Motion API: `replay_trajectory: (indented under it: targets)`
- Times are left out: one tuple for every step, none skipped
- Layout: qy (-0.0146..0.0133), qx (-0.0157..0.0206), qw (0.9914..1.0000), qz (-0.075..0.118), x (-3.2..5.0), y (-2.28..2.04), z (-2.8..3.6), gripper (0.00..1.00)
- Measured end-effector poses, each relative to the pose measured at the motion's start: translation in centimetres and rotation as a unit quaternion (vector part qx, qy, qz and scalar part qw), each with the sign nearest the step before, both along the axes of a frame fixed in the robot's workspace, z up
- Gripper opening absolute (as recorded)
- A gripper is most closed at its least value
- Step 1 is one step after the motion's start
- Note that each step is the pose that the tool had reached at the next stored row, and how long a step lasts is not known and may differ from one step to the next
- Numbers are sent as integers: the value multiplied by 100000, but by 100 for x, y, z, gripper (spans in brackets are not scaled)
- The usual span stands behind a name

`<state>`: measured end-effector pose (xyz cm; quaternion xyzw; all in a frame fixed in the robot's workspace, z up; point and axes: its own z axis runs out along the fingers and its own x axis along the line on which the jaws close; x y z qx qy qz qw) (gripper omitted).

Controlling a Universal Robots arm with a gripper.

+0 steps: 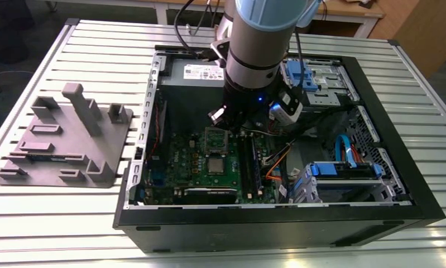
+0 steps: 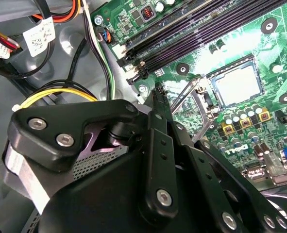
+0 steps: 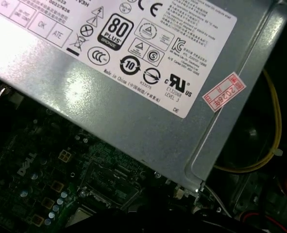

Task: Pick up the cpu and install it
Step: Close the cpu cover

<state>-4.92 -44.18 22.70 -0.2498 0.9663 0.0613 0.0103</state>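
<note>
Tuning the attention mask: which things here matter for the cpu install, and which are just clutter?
Job: small silvery square cpu lying in its black-framed socket; black gripper close by.
Clutter: large grey metal box with white label; long black memory slots; grey plastic fixture tray; blue drive brackets.

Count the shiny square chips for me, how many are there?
1. The cpu lies in its socket on the green board inside the computer case. The arm may hide others.
</note>
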Motion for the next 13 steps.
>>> replay_trajectory:
  targets:
    - [1, -1, 100000, 4, 0, 0, 0, 10]
    - [0, -1, 100000, 7, 0, 0, 0, 10]
    - [-2, 12, 100000, 8, 0, 0, 1, 10]
    - [-1, -1, 100000, 42, -1, -1, 7, 10]
    - [-28, 8, 100000, 84, -3, -1, 13, 10]
    - [-61, 35, 100000, 132, -4, -1, 19, 10]
    - [-89, 53, 100000, 176, -5, -3, 26, 10]
    - [-119, 77, 100000, 225, -7, -4, 33, 10]
    - [-153, 91, 99999, 280, -9, -6, 41, 10]
    - [-198, 108, 99999, 352, -12, -7, 45, 10]
    - [-249, 119, 99999, 452, -15, -9, 49, 10]
    - [-303, 117, 99998, 579, -19, -11, 53, 10]
    - [-359, 108, 99997, 731, -23, -13, 58, 10]
